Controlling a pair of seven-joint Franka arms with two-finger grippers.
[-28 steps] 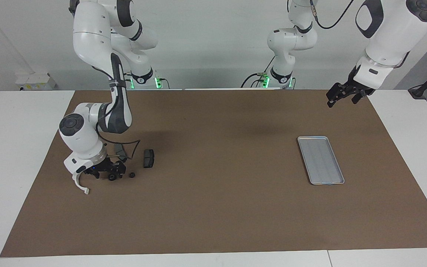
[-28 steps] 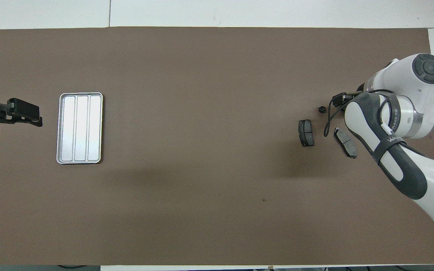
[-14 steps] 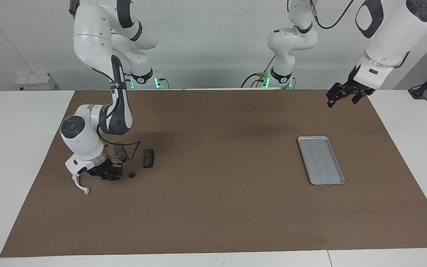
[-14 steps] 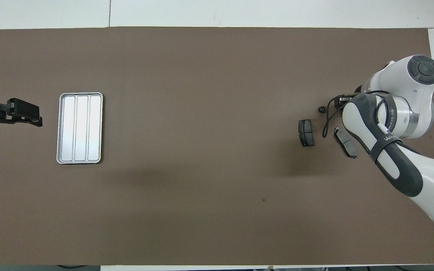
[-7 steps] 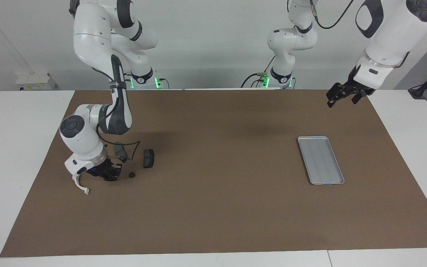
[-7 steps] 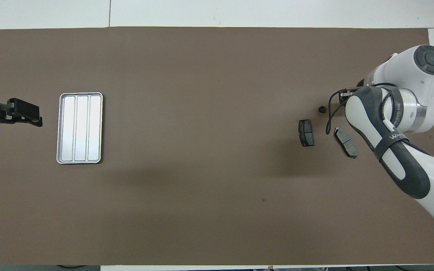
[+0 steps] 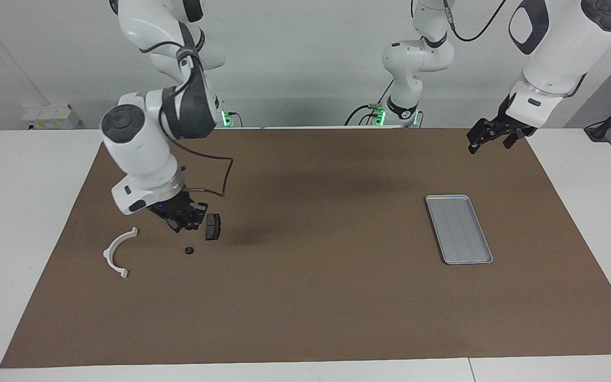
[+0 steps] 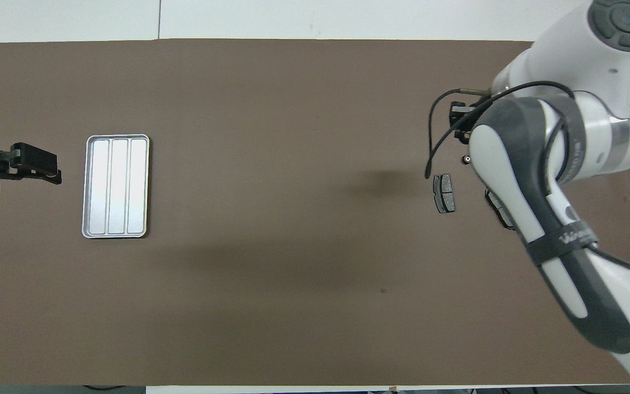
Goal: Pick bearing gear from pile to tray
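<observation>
The right gripper [image 7: 184, 221] hangs raised over the pile [image 7: 199, 233] at the right arm's end of the brown mat [image 7: 305, 297], its fingers drawn in narrow; whether they hold a small black part I cannot tell. Below it, 1 dark brake pad [image 7: 212, 226] lies on the mat with 1 small black round piece [image 7: 190, 250] just beside it, farther from the robots. The other brake pad [image 8: 500, 208] shows only partly under the arm in the overhead view. A white curved bracket [image 7: 117, 254] lies apart from them. The silver tray [image 7: 458, 228] sits well apart at the left arm's end, holding nothing. The left gripper [image 7: 488, 137] waits in the air, fingers wide.
</observation>
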